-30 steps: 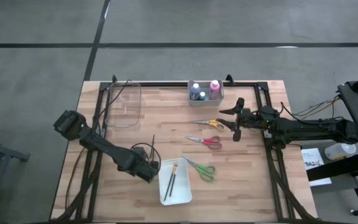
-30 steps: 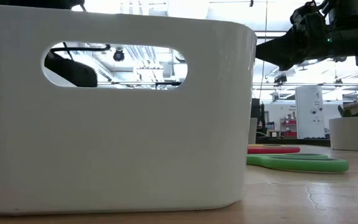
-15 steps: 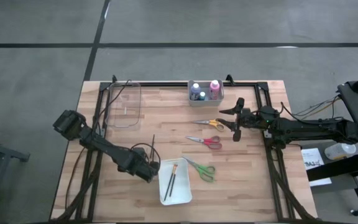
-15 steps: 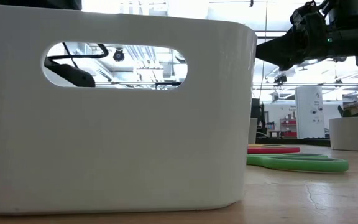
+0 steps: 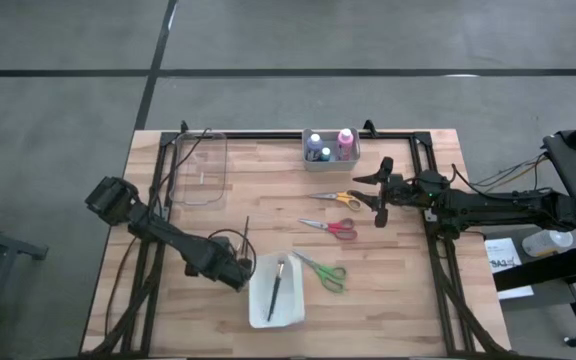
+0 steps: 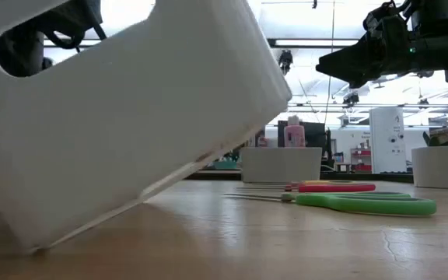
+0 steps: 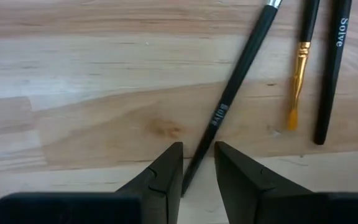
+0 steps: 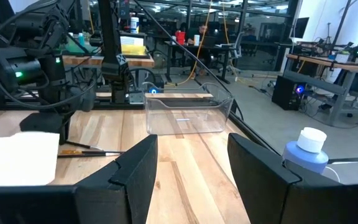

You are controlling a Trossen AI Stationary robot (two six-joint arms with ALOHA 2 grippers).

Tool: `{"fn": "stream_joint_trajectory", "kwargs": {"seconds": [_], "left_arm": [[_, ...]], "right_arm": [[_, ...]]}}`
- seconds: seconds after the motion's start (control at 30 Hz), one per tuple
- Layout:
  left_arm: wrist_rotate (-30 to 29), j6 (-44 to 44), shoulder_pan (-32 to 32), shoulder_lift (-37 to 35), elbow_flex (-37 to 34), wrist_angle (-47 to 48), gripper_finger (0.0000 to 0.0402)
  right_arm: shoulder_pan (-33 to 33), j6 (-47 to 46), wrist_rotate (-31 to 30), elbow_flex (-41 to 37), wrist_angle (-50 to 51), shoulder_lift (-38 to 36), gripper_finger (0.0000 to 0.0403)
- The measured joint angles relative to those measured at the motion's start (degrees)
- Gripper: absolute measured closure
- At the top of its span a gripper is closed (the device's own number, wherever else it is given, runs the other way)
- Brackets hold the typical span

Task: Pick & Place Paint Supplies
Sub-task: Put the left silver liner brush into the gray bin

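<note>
My left gripper (image 5: 236, 272) stands at the left rim of the white tray (image 5: 290, 312), fingers a narrow gap apart. In the left wrist view the gripper (image 7: 197, 168) straddles the near end of a thin dark brush (image 7: 229, 99) lying on the wood (image 5: 246, 232). Two more brushes (image 7: 300, 74) (image 7: 331, 74) lie beyond it. The tray (image 6: 131, 117) is tipped, its left bottom edge on the table and its right side raised. One brush (image 5: 275, 285) shows inside. My right gripper (image 5: 382, 192) hovers open beside the orange scissors (image 5: 336, 199). My left gripper sits from above at the tray's left rim (image 5: 251, 280), and the tray stays tipped toward it. The gripper's own body hides the spot, so I cannot tell which part bears on the rim. Whether the fingers touch the brush end (image 7: 188, 180) between them, I cannot tell.
Red scissors (image 5: 330, 227) and green scissors (image 5: 323, 272) lie right of the tray. A bin of bottles (image 5: 330, 147), with the pink one (image 5: 345, 138), stands at the far edge. A clear container (image 5: 200, 168) sits far left. Bare wood lies near the right edge.
The white tray has tipped toward the table's left: its right side has risen while its left bottom edge stayed on the table, and it has shifted slightly left. Two brushes showed inside it before; now only one does. Both arms have stayed about where they were.
</note>
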State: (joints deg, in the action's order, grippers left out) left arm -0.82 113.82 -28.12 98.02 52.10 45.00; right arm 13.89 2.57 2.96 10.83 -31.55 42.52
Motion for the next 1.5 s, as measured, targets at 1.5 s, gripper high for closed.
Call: {"fn": "stream_joint_trajectory", "kwargs": {"seconds": [1.5], "left_arm": [[-3.49,-3.93,0.04,1.42,0.17,0.06,0.0377]], "right_arm": [[0.04,0.0,0.0,0.0,0.0,0.0,0.0209]]}}
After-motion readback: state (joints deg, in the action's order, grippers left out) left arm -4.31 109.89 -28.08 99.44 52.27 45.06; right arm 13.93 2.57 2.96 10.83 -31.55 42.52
